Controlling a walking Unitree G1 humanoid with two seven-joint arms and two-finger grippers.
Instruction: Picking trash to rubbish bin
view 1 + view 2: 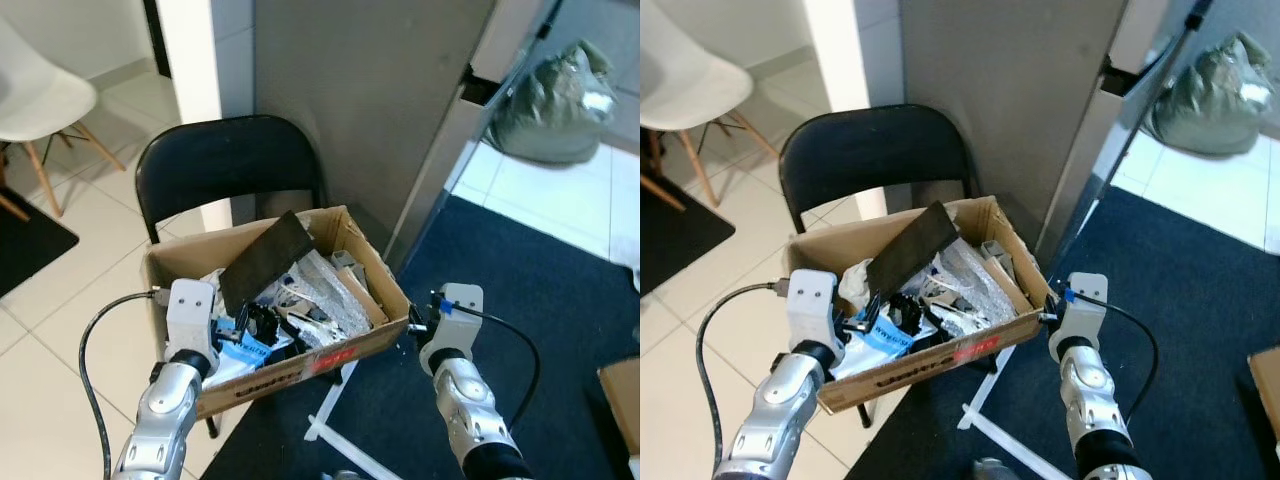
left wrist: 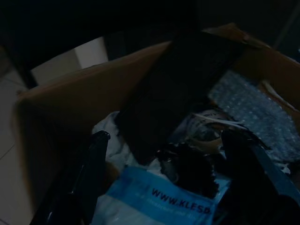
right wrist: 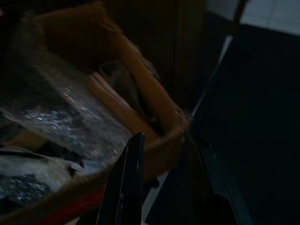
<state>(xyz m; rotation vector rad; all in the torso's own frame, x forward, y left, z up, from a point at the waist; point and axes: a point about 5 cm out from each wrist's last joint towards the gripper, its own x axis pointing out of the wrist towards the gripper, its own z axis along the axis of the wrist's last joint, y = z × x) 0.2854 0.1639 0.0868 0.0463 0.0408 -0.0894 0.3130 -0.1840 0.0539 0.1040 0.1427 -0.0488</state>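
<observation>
Trash fills the cardboard box [image 1: 262,385] I am working with: a dark flat panel [image 1: 264,262] leaning across the top, crinkled bubble wrap [image 1: 335,290], white paper scraps and a blue-and-white printed bag [image 2: 157,201] near the front edge. That box sits on the seat of a black folding chair [image 1: 225,160] pushed up against a grey wall panel, which puts the load high enough for my arms to reach without bending far. My left gripper [image 2: 171,154] is over the box's near left corner, its two fingers spread wide on either side of a black crumpled lump [image 2: 187,168] that lies on the blue-and-white printed bag; nothing is pinched between them. I read that as an empty hand moving over the box, not a grasp. My right gripper [image 3: 161,150] is at the box's right corner, fingers set narrowly apart; whether they are truly pressing the card I cannot tell in the dark wrist picture. Nor can I tell whether this hand is there to steady the box or is just moving beside it. A white strip [image 1: 330,410] lies on the dark blue carpet [image 1: 540,290] below, and a stuffed grey-green bag [image 1: 555,100] sits well apart on the tiles beyond.
</observation>
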